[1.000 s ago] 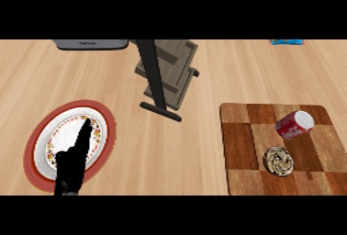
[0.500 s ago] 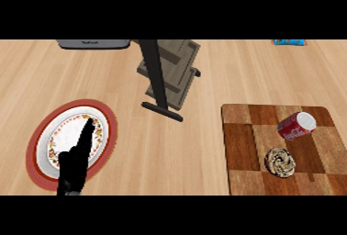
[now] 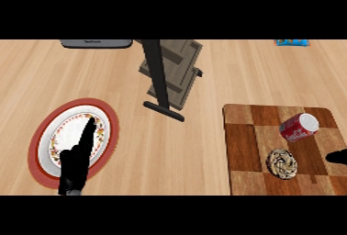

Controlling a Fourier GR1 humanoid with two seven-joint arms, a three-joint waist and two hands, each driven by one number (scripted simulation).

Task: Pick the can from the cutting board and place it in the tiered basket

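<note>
Head view: the red can (image 3: 299, 127) stands upright on the cutting board (image 3: 244, 151). Only a sliver of the right hand (image 3: 337, 157) shows, so I cannot tell its grip. The left hand (image 3: 73, 160) rests open, holding nothing, over the plate (image 3: 108, 120). A glancing touch could tip the can over.

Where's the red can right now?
The can stands upright at the head view's right, on the cutting board, just above a round patterned object.

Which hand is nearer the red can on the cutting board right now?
Right. The right hand shows at the view's right edge, close beside the can. The left hand is far to the can's left, over the plate.
</note>
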